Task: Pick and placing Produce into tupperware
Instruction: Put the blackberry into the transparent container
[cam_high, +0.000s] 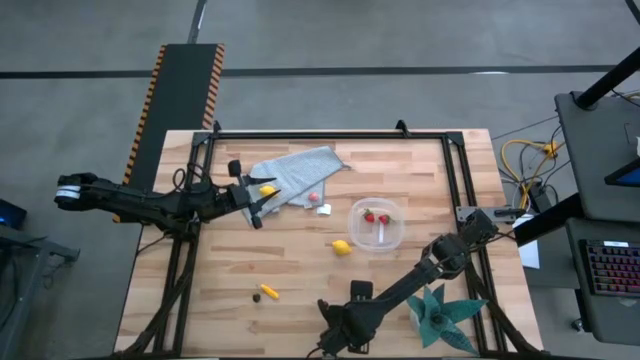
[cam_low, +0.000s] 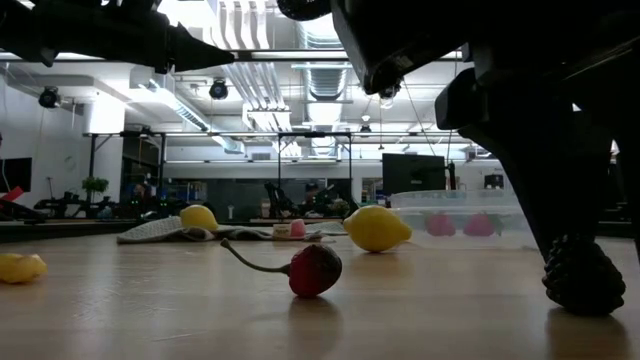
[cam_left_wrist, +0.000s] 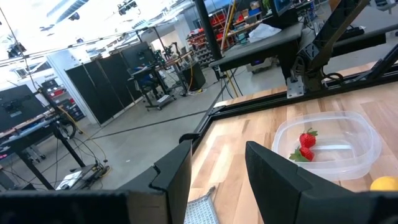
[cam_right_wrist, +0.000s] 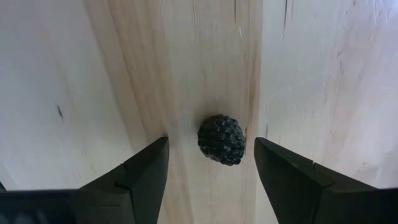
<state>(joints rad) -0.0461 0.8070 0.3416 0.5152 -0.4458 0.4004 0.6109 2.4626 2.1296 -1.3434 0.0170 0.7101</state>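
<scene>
A dark, bumpy round berry (cam_right_wrist: 221, 139) lies on the wooden table. My right gripper (cam_right_wrist: 210, 148) points down over it, open, one finger on each side with a gap to the berry on both. In the low view the berry (cam_low: 583, 275) sits at the foot of the dark gripper. The clear tupperware (cam_high: 376, 222) holds two red strawberries (cam_left_wrist: 306, 145). A yellow lemon (cam_high: 342, 247) lies just in front of it. My left gripper (cam_left_wrist: 217, 168) hovers open over the grey cloth (cam_high: 300, 170), beside another lemon (cam_high: 267, 190), with nothing between its fingers.
An orange-yellow piece (cam_high: 268, 292) and a dark red cherry with a stem (cam_low: 315, 270) lie near the front left. A white block (cam_high: 323, 209) and a pink bit (cam_high: 314, 197) sit at the cloth's edge. A teal spiky plant (cam_high: 440, 310) stands at the front right.
</scene>
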